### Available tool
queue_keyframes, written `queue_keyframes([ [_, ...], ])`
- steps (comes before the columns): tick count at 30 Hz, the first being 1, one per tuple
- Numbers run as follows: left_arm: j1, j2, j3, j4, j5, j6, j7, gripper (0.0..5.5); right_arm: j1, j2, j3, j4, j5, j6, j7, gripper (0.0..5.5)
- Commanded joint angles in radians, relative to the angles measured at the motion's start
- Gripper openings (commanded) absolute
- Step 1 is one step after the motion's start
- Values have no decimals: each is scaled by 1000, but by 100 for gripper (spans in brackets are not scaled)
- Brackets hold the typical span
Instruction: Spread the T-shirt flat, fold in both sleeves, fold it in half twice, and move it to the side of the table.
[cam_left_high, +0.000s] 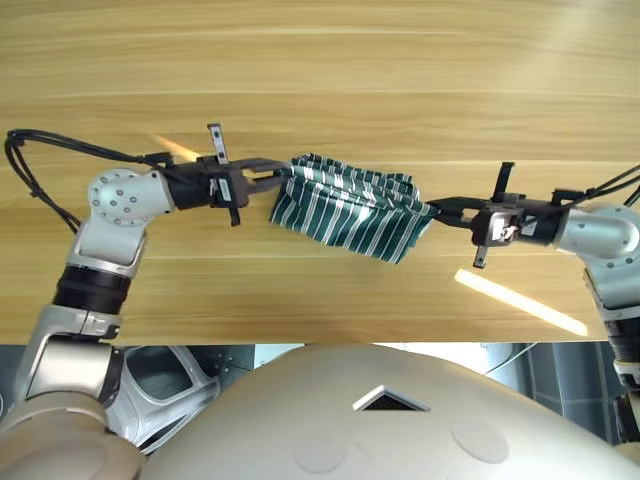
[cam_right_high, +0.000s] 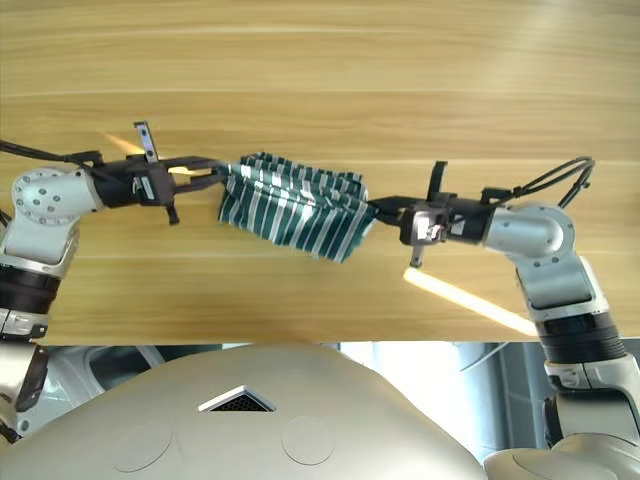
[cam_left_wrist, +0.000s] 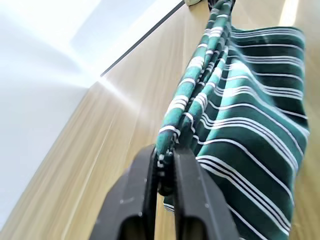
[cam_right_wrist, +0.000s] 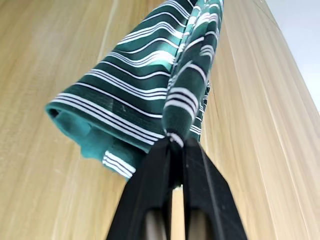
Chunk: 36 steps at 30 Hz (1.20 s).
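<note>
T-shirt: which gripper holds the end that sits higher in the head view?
The left gripper; its jaws pinch the T-shirt end higher up than the right gripper does.

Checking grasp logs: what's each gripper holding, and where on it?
Both hold the folded T-shirt: left gripper pinches its left end, right gripper its right end.

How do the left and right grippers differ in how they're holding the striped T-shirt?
The left gripper pinches the T-shirt at its left end; the right gripper, at its right end. The left gripper sits farther across the table than the right gripper. Both are shut on it.
</note>
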Motion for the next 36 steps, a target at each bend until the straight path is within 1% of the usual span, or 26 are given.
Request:
queue_keyframes([
  [1,-127,-69,-13,202,80,-8,21,31,-50,26,2,56,-65,23,-42,6],
  [5,-294,-200,-58,526,193,-67,84,31,-118,87,45,126,-163,48,-106,6],
  [8,-405,-298,-85,778,287,-106,193,31,-155,142,91,180,-247,69,-162,6],
  [12,-504,-386,-159,992,465,-99,452,31,-206,202,131,289,-351,89,-250,6],
  [15,-523,-434,-194,1089,544,-43,582,31,-249,246,167,405,-428,102,-327,6],
  [18,-504,-460,-191,1136,559,0,603,31,-262,284,193,479,-441,106,-347,6],
  [20,-482,-468,-172,1151,540,14,544,31,-269,304,190,523,-413,113,-342,6],
  [21,-474,-471,-160,1156,528,22,510,65,-272,312,187,544,-402,114,-340,44],
  [23,-459,-479,-133,1163,499,41,441,111,-275,326,193,598,-389,101,-340,93],
  [24,-453,-483,-115,1165,482,53,412,132,-277,337,197,629,-381,93,-339,119],
  [26,-447,-486,-57,1164,420,70,330,162,-292,358,169,692,-329,85,-338,154],
  [28,-457,-481,26,1158,335,88,274,202,-323,370,97,750,-240,110,-344,199],
  [31,-522,-460,245,1149,132,170,271,251,-391,406,-62,863,-46,161,-319,256],
  [32,-535,-453,301,1148,83,196,262,259,-410,420,-97,894,3,172,-296,267],
  [34,-550,-446,394,1146,11,245,262,298,-445,437,-163,956,83,193,-246,313],
  [36,-561,-445,473,1148,-43,295,305,340,-485,445,-237,1023,160,224,-196,360],
])
